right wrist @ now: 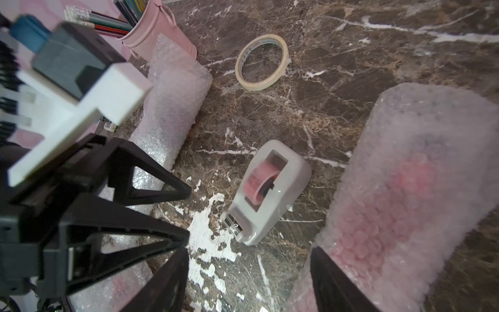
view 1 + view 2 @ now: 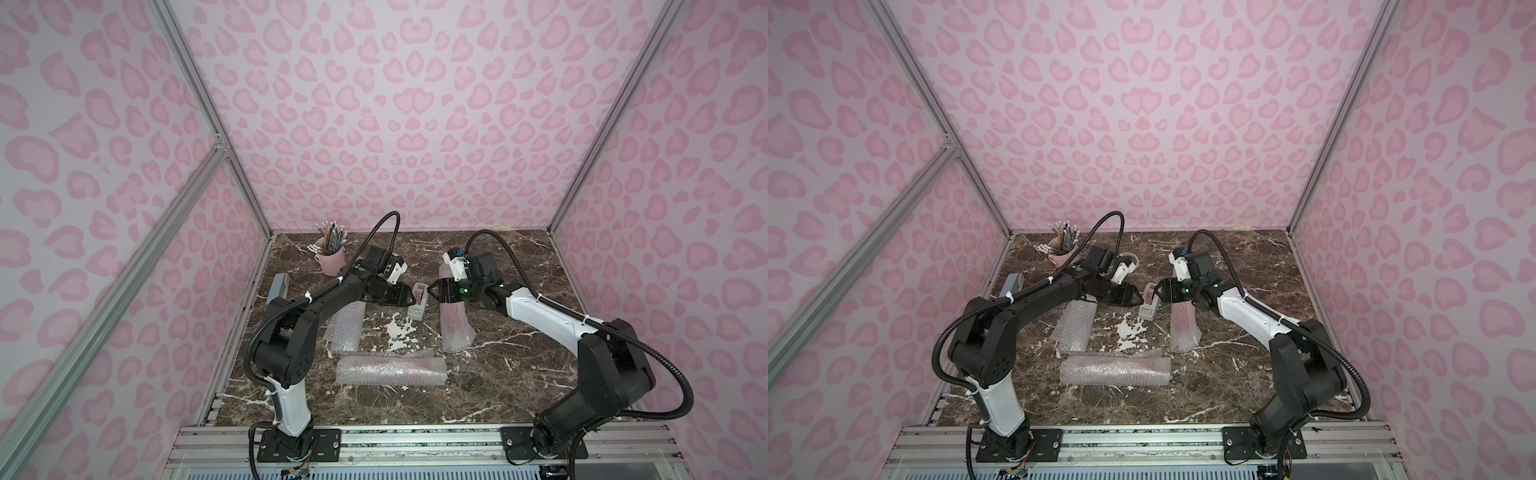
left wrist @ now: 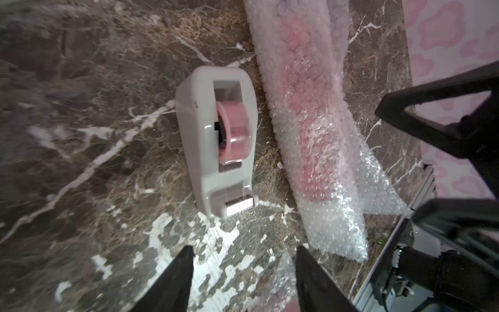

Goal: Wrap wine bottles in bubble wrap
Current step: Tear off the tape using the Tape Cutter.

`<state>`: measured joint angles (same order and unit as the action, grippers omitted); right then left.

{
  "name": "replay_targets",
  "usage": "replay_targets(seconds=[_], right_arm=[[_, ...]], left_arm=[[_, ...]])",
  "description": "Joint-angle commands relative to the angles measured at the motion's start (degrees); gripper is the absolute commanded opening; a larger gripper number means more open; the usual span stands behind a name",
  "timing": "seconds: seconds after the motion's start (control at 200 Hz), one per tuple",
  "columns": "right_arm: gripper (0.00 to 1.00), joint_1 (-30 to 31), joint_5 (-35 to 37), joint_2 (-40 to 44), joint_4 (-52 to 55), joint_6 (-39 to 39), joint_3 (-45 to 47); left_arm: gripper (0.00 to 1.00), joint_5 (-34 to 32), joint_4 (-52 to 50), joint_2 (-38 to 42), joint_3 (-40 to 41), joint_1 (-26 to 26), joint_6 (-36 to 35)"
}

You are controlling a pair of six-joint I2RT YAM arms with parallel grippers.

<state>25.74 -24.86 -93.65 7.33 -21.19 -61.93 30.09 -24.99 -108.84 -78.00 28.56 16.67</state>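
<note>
Three rolls of bubble wrap are seen lying flat on the marble worktop (image 2: 519,374). The front roll (image 2: 390,370) is laid crosswise along the near edge, a pink wine bottle (image 2: 415,365) faintly visible inside along the same axis. The left roll (image 2: 347,328) and the right roll (image 2: 457,328) are laid front to back, slightly splayed at their near ends. A pink-red bottle (image 3: 305,108) is seen lengthwise within the right roll. Which way either neck points cannot be told, nor what the left roll contains.

A grey tape dispenser (image 2: 419,305) is flanked by the left gripper (image 2: 409,300) and the right gripper (image 2: 432,291). Both are held above the worktop, jaws parted with nothing between them. A pencil cup (image 2: 330,259) and a ring of tape (image 1: 261,62) are seen at the back.
</note>
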Motion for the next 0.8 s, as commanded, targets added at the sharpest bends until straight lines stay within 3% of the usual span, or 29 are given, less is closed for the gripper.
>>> replay_targets(seconds=[0.0,0.055,0.13,0.46,0.795], right_arm=[[0.63,0.36,-0.33,-2.43,-4.75,-5.07,-0.20],[0.56,0.44,0.38,-3.81,-5.31,-5.65,-0.09],[0.55,0.44,2.19,-5.48,-5.29,-5.77,-0.04],[0.51,0.94,4.30,-9.72,-6.28,-5.97,0.17],[0.48,1.89,6.41,-12.51,-5.20,-5.21,-0.61]], left_arm=[[0.57,5.56,5.43,-2.79,-2.36,-0.08,3.37],[0.54,6.87,6.57,-4.45,-3.42,-0.08,4.29],[0.52,7.15,6.33,-6.62,-4.47,0.01,4.96],[0.49,6.33,5.97,-9.33,-2.79,0.01,4.65],[0.40,8.54,8.28,-11.37,-3.01,0.28,5.91]])
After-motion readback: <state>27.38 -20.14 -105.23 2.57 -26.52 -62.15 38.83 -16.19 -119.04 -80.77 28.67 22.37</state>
